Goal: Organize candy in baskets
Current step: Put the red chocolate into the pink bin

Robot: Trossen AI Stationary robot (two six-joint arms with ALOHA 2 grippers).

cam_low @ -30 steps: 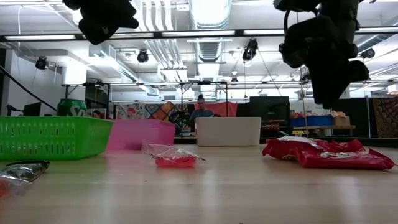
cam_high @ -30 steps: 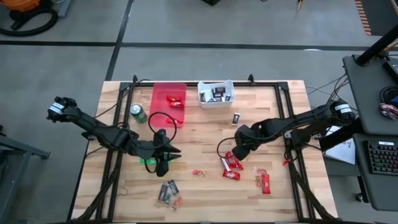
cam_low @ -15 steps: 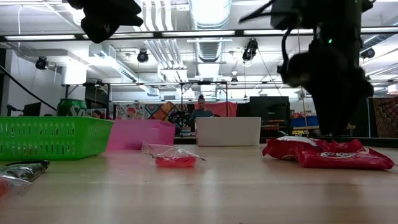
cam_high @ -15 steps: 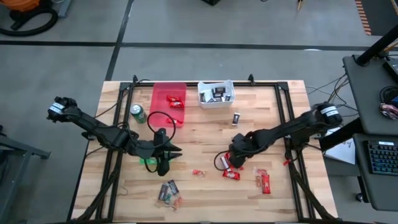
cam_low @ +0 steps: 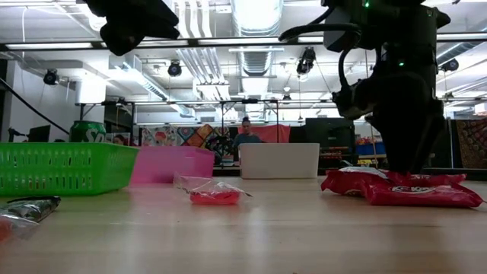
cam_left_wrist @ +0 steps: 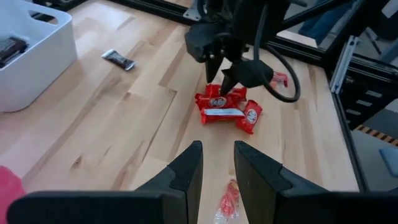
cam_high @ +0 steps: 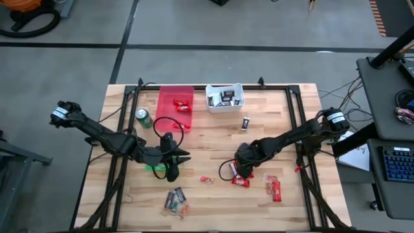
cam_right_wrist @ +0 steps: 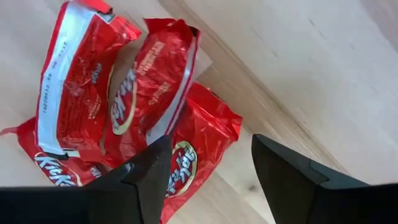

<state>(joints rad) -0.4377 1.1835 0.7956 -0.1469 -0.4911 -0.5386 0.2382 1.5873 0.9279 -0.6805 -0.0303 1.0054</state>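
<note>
wooden table (cam_high: 213,139) was seen under both arms. right pincer (cam_right_wrist: 208,168) was spread open, lowered over red-wrapped bars (cam_right_wrist: 134,106) near the table's middle. left pincer (cam_left_wrist: 217,165), fingers slightly parted and holding nothing, hung above the green basket (cam_low: 65,167).

Candy scattered on table, three baskets along upper and left-centre of the high view.

Red basket (cam_high: 175,107) at upper centre holds red bars; white basket (cam_high: 225,97) just right of it holds dark mini bars; green basket (cam_low: 65,167) sits left of centre, mostly hidden under an arm. Red-wrapped bars (cam_high: 242,175) lie flat, overlapping, right of centre; another red bar (cam_high: 275,188) lower right. Lone dark mini bar (cam_high: 246,123) below the white basket. Small red sweet (cam_high: 206,179) centre-bottom; mixed pieces (cam_high: 176,200) bottom centre-left.
</note>
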